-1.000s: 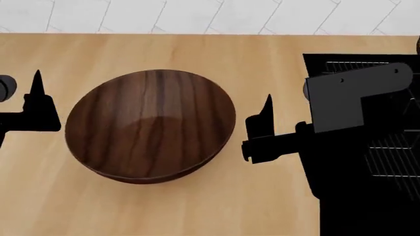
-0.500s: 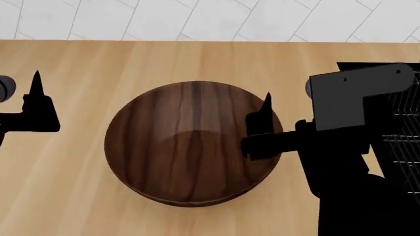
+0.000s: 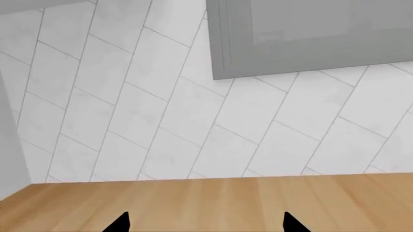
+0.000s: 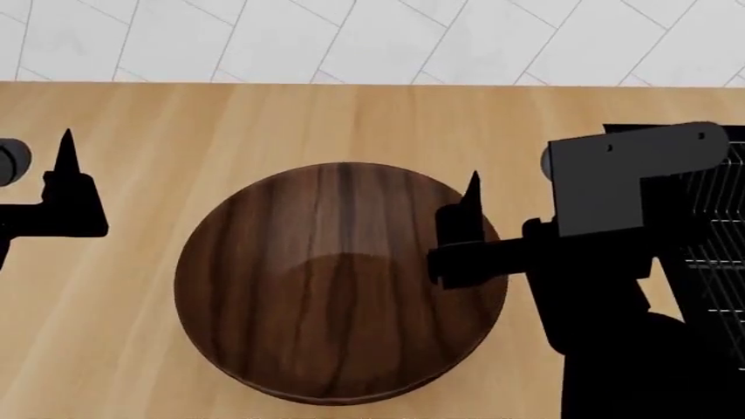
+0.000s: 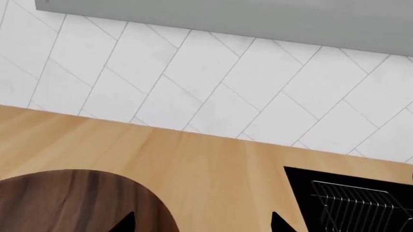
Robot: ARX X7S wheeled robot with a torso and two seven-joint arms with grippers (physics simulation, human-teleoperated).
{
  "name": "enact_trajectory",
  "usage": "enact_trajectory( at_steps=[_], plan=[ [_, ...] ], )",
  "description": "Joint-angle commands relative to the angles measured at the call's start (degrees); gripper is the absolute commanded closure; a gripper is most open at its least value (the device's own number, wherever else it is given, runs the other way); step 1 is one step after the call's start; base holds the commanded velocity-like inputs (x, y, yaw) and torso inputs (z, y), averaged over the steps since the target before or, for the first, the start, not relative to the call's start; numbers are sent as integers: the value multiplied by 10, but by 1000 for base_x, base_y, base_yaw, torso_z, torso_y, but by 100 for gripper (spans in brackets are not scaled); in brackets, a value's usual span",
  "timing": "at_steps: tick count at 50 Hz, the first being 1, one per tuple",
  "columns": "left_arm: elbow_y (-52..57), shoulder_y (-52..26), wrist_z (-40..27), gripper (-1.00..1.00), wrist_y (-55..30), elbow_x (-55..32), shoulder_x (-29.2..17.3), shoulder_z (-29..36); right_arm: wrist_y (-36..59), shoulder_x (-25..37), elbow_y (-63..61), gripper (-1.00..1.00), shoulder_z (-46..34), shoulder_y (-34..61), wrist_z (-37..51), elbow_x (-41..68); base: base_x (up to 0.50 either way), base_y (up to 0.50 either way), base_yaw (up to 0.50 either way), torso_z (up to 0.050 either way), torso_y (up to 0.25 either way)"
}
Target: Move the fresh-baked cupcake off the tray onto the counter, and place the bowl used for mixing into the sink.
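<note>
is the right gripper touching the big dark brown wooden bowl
Cannot tell. In the head view the right gripper overlaps the dark-brown wooden bowl's right rim, but it may be above it. The right wrist view shows only fingertips beside the bowl's edge, contact unclear.

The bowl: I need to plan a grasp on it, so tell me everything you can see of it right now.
The bowl is large, round and dark brown, with streaked walnut-like wood grain and a smooth, empty hollow. It sits upright on the pale wood counter, left of the black sink. In the head view the right gripper overlaps its right rim; contact cannot be judged. The left gripper stands apart to its left. The right wrist view shows only an arc of its rim.
</note>
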Motion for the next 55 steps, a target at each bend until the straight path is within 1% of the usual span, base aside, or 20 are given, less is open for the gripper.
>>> enact_trajectory(
  at_steps=[1,3,8,16,19,21,22,23,25,26,30,39,46,55],
  plan=[
    [2,3,1,-100,6,3,-4,5,1,-1,5,-100,-3,-1,1,2,0,0,0,0,0],
    [-2,-5,-9,-100,-5,21,-9,20,4,-2,6,-100,-2,0,2,4,0,0,0,0,0],
    [4,3,1,-100,12,-1,-3,-2,29,-6,3,-100,4,11,10,17,0,0,0,0,0],
    [15,1,-3,-100,4,-5,-5,-3,155,-37,10,-100,51,57,39,93,0,0,0,0,0],
    [17,3,-4,-100,4,-6,-5,-4,187,-42,39,-100,62,84,53,98,0,0,0,0,0],
    [18,2,-4,-100,2,-6,-6,-4,211,-46,75,-100,67,102,54,104,0,0,0,0,0],
    [19,2,-4,-100,1,-7,-6,-4,239,-50,106,-100,68,116,64,102,0,0,0,0,0],
    [19,2,-4,-100,1,-8,-6,-5,211,-46,105,-100,66,114,58,94,0,0,0,0,0],
    [19,2,-4,-100,3,-8,-6,-5,219,-45,124,-100,62,125,55,94,0,0,0,0,0],
    [18,3,-4,-100,4,-8,-6,-5,239,-51,142,-100,72,132,57,103,0,0,0,0,0],
    [17,-1,-4,-100,2,-10,-5,-5,250,-52,177,-100,53,150,43,106,0,0,0,0,0],
    [16,3,-5,-100,5,-11,-5,-5,235,-50,233,-100,10,175,17,98,0,0,0,0,0],
    [9,3,-4,-100,7,-10,-4,-2,196,-47,287,-100,-22,185,-5,76,0,0,0,0,0],
    [4,6,-4,-100,12,-9,-3,-1,160,-47,336,-100,-41,191,-34,65,0,0,0,0,0]
  ],
)
